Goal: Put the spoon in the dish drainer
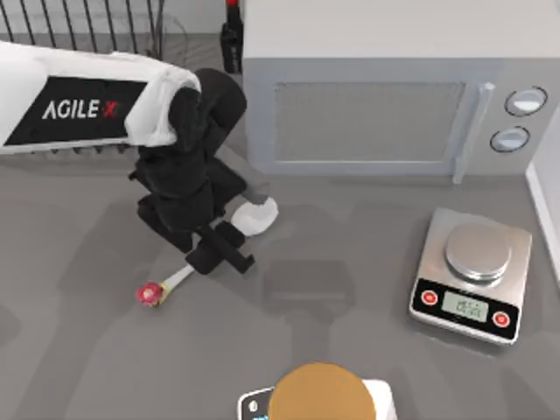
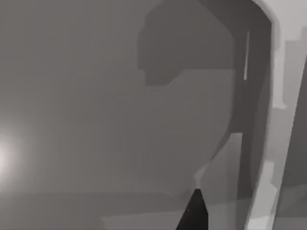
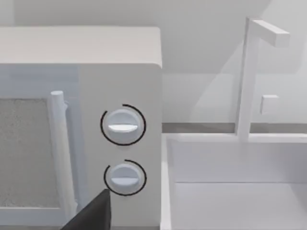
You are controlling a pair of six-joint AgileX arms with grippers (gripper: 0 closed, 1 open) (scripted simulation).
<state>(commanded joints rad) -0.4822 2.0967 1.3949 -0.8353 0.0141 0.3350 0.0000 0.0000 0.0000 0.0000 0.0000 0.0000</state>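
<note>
Spoon: the spoon (image 1: 210,249) lies flat on the bench (image 1: 350,350), bowl toward the microwave (image 1: 376,105).
Left tool: my left tool (image 1: 220,254) sits over the handle; whether it is clamped, I cannot tell.
Dish drainer: the dish drainer (image 1: 79,26) stands at the far left.
Remaining: lift, carry and drop, I judge.

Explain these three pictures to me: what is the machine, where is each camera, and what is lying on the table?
It is a rendered simulation of two AgileX arms at a grey table. The top view looks down. The left gripper sits over the handle of the white spoon with a red-and-yellow knob, which lies on the table; whether it grips is unclear. The dark wire dish drainer stands at the far left, beside a grey microwave; a silver kitchen scale sits right. The other two cameras ride on the wrists.
</note>
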